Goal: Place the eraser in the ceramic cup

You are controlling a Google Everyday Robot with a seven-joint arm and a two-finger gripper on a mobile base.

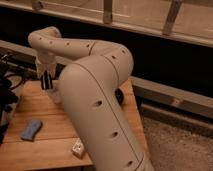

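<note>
My gripper (46, 80) hangs from the white arm over the back left of the wooden table (45, 112), pointing down. Its tip is dark, and I cannot tell whether the black eraser is in it. No eraser shows lying on the table. A small pale shape (55, 94) just below and to the right of the gripper looks like the ceramic cup. It is mostly hidden behind my arm.
A blue wavy-edged pad (31, 130) lies at the front left. A small white box (77, 148) lies near the front edge beside my arm. A black bowl (119, 95) peeks out behind the arm at the back right. Dark cables and gear (7, 87) crowd the left edge.
</note>
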